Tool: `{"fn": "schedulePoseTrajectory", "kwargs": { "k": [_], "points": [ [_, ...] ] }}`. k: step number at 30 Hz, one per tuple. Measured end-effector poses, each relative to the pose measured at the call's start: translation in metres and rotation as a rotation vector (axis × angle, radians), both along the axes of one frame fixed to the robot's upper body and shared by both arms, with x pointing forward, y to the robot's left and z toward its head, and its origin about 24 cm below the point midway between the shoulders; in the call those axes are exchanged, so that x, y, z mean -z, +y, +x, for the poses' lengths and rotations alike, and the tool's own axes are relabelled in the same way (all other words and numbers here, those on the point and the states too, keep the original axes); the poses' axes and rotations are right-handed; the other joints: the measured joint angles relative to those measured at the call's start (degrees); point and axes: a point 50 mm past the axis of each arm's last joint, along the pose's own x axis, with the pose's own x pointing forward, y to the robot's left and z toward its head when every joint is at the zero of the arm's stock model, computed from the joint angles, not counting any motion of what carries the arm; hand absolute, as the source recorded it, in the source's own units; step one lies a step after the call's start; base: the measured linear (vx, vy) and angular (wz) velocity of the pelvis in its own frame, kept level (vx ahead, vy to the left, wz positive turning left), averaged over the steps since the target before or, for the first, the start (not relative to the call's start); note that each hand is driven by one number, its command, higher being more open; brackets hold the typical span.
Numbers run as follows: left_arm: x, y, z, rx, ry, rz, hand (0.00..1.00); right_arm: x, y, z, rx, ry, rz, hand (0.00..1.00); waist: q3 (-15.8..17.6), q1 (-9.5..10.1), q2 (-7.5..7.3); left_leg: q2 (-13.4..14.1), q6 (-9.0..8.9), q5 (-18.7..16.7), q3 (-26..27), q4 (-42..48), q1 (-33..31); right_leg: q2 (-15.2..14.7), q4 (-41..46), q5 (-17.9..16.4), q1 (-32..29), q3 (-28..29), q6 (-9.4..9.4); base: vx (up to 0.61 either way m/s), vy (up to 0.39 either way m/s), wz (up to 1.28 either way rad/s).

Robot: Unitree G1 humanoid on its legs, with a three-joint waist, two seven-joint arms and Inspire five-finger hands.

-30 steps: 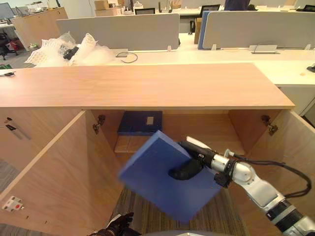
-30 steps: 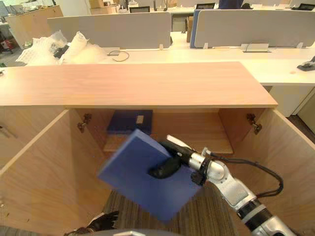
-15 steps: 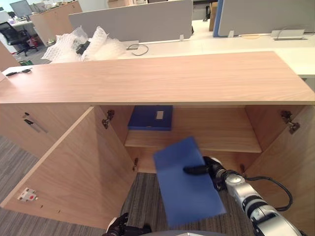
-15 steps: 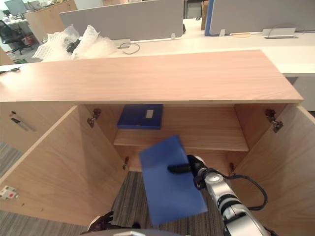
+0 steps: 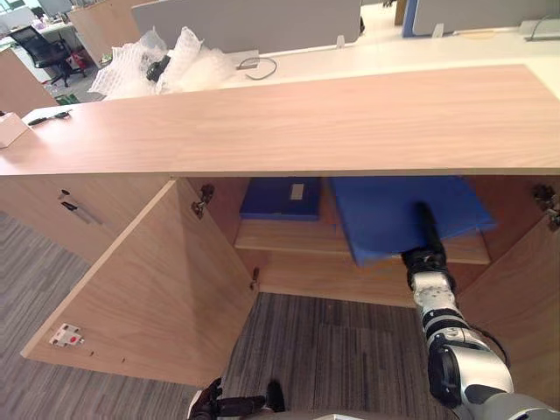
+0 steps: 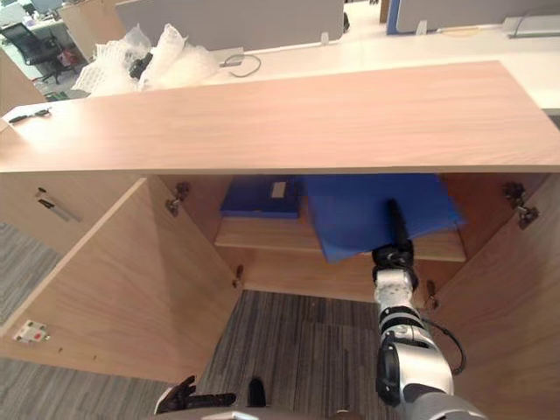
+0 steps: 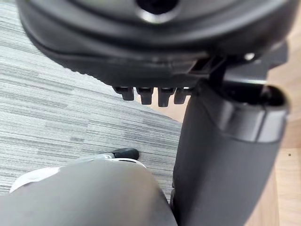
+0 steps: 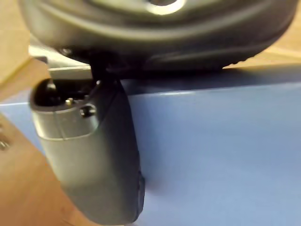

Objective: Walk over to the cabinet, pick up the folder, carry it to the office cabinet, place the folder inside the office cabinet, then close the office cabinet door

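found the flat plain blue folder (image 5: pixel 389 210) part-way onto the inner shelf (image 5: pixel 280 238) of the light wooden office cabinet (image 5: pixel 306 122), near corner overhanging the shelf edge, just beside a darker blue labelled folder (image 5: pixel 278 198) lying there. observed the right hand (image 5: pixel 427 260) clamped on its near edge with thumb flat on top, judged so as to keep it level while sliding it in. recorded the left hand (image 5: pixel 219 406) hanging low, relaxed and empty, and the open wooden door (image 5: pixel 140 297) not yet closed.
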Motion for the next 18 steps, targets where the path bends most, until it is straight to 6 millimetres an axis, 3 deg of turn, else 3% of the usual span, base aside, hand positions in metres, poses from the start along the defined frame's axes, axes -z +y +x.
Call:
{"fn": "schedulePoseTrajectory", "kwargs": {
  "k": [2, 4, 6, 9, 10, 11, 14, 18],
  "points": [
    [-0.002, -0.005, 0.007, -0.027, -0.031, -0.015, 1.00, -0.022, -0.014, 0.007, 0.119, -0.078, 0.051, 0.00, 1.8, 0.06, 1.42, -0.8, 0.37, 0.1, 0.1, 1.2, -2.9, -1.5, 4.0, -1.0, -4.2, 0.9, 0.57, -0.01, 0.058, -0.09],
    [-0.007, -0.004, 0.017, -0.044, -0.083, -0.019, 1.00, -0.041, -0.021, 0.013, 0.173, -0.137, 0.080, 0.00, 5.0, 0.20, 1.38, -1.6, 1.46, -0.8, 0.3, 4.3, -4.7, -3.5, 9.8, -2.9, -7.5, 2.1, 0.86, -0.05, 0.037, -0.09],
    [-0.012, -0.003, 0.027, -0.065, -0.132, -0.020, 1.00, -0.062, -0.024, 0.018, 0.182, -0.200, 0.069, 0.00, 7.2, 0.29, 1.38, -2.0, 2.01, -4.4, 1.1, 11.1, -8.7, -5.3, 16.5, -5.1, -11.7, 3.4, 1.20, -0.11, 0.005, -0.09],
    [-0.020, -0.005, 0.041, -0.115, -0.208, -0.041, 1.00, -0.114, -0.020, 0.031, 0.164, -0.365, 0.052, 0.00, 9.7, 0.40, 1.78, -1.3, 2.67, -12.0, 3.1, 26.8, -17.0, -7.4, 27.7, -9.2, -18.9, 5.9, 1.80, -0.13, 0.003, -0.16],
    [-0.021, -0.005, 0.042, -0.117, -0.217, -0.042, 1.00, -0.119, -0.019, 0.032, 0.162, -0.383, 0.050, 0.00, 10.0, 0.42, 1.79, -1.1, 2.64, -12.6, 3.4, 28.2, -17.7, -7.6, 28.7, -9.6, -19.5, 6.3, 1.82, -0.14, 0.054, -0.25],
    [-0.026, -0.006, 0.050, -0.122, -0.255, -0.048, 1.00, -0.148, -0.016, 0.037, 0.147, -0.476, 0.026, 0.00, 11.1, 0.49, 1.63, -0.6, 3.00, -15.4, 4.5, 34.3, -21.3, -8.5, 33.6, -11.6, -23.4, 8.0, 2.03, -0.12, 0.056, -0.24],
    [-0.035, -0.009, 0.069, -0.121, -0.331, -0.053, 1.00, -0.198, -0.017, 0.039, 0.138, -0.592, -0.082, 0.00, 13.5, 0.69, 1.30, -0.4, 3.82, -19.9, 6.6, 43.8, -27.2, -10.1, 42.0, -15.6, -30.2, 11.5, 2.49, -0.17, 0.062, -0.25],
    [-0.044, -0.012, 0.086, -0.167, -0.396, -0.077, 1.00, -0.225, -0.017, 0.034, 0.153, -0.667, -0.102, 0.00, 15.1, 0.76, 1.19, -0.2, 5.21, -24.3, 7.5, 54.1, -34.0, -11.7, 50.7, -18.5, -37.4, 15.0, 4.37, -0.12, 0.128, -0.06]
  ]
}}
